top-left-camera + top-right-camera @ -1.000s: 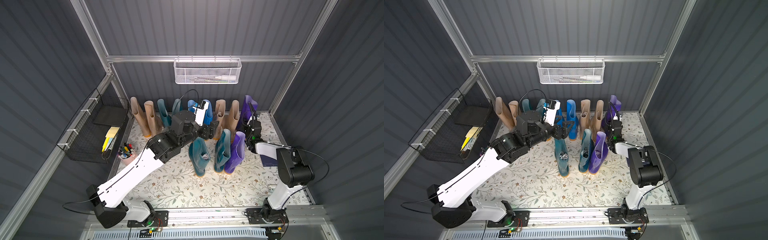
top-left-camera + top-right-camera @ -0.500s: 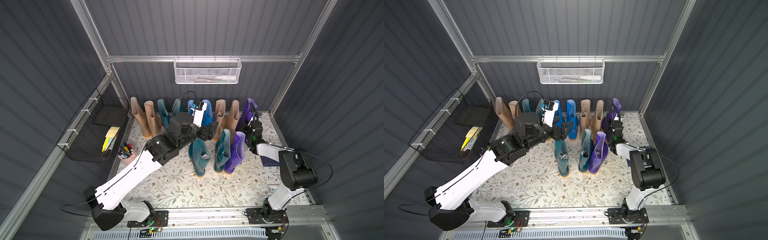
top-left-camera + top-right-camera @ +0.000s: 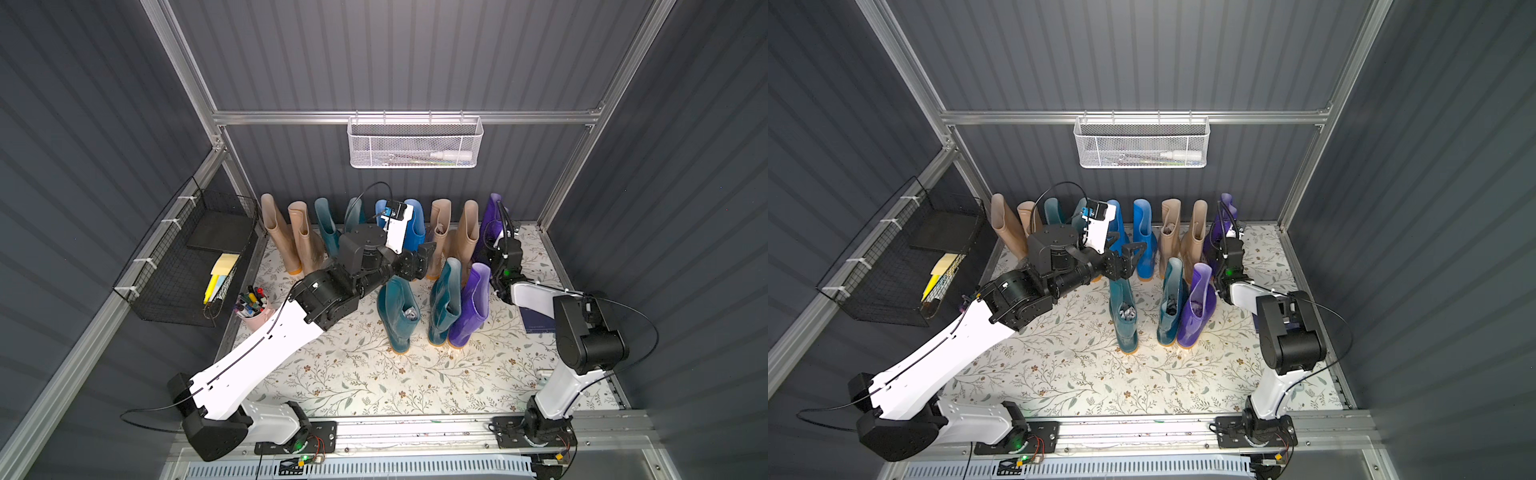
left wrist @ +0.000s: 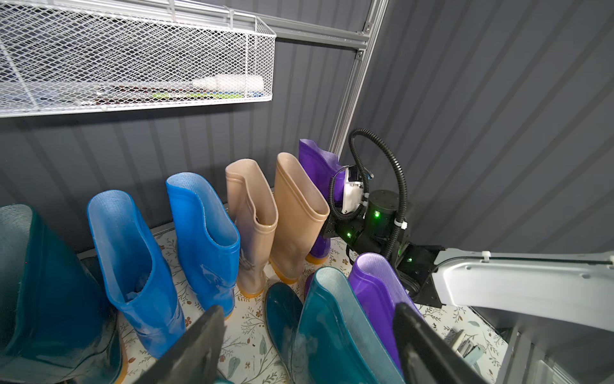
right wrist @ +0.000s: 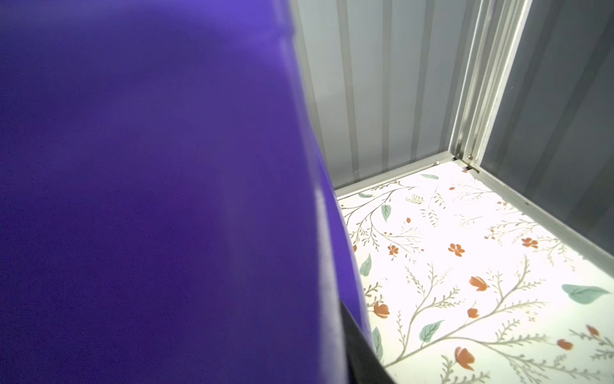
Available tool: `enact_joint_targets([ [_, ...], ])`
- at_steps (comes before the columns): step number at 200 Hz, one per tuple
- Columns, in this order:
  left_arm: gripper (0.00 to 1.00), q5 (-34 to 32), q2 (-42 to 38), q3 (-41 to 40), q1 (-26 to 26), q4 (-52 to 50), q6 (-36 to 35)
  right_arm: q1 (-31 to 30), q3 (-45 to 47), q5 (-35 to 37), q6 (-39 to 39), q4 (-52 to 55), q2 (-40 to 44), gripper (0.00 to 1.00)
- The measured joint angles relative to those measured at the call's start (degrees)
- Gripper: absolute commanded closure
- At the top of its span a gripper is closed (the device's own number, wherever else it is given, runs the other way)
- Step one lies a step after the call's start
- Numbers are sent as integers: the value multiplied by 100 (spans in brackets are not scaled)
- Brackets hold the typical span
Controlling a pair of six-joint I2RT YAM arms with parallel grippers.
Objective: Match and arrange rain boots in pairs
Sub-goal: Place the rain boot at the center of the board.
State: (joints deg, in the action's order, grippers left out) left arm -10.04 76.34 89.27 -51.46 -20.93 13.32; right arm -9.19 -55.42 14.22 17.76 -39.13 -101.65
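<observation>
Nine boots (image 3: pixel 307 237) line the back; two teals (image 3: pixel 397 316) and one purple (image 3: pixel 469 307) stand in front. Little has moved: the left gripper (image 3: pixel 417 262) still hovers, fingers (image 4: pixel 199 345) apart, empty, while the right gripper (image 3: pixel 497 244) stays against the back purple (image 3: pixel 491 210), grip unclear, so purples remain unpaired.

In the right wrist view a purple boot (image 5: pixel 149 183) filled most of the picture, blurred and cut off on three sides. Only a dark sliver of one finger (image 5: pixel 360 360) showed, so we could not tell whether the right gripper (image 3: pixel 491 244) gripped it. In both top views the left arm (image 3: pixel 361 266) hid most of one far teal boot (image 3: pixel 354 210). Of the left gripper (image 4: pixel 307 309), the fingers (image 4: pixel 199 342) ran off the edge of the left wrist view. What lay in the white mesh basket (image 3: pixel 415 145) included a white bottle.
</observation>
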Motion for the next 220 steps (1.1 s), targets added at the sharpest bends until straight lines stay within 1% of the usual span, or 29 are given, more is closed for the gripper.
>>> enact_joint_targets([
  [25,16,0,0,0,0,-2,-2,-2,52,-48,33,15,44,42],
  [48,14,20,0,0,0,-46,-26,-2,247,-103,35,166,282,35],
  [71,12,111,0,0,0,-90,-90,-2,426,-138,79,422,667,30],
  [143,11,476,0,0,0,-151,-190,-2,658,-295,280,1259,1864,20],
  [181,12,520,2,0,0,-306,-245,-2,680,-339,334,2072,2542,17],
  [220,12,579,33,0,0,-487,-337,-2,671,-378,372,3029,3445,14],
])
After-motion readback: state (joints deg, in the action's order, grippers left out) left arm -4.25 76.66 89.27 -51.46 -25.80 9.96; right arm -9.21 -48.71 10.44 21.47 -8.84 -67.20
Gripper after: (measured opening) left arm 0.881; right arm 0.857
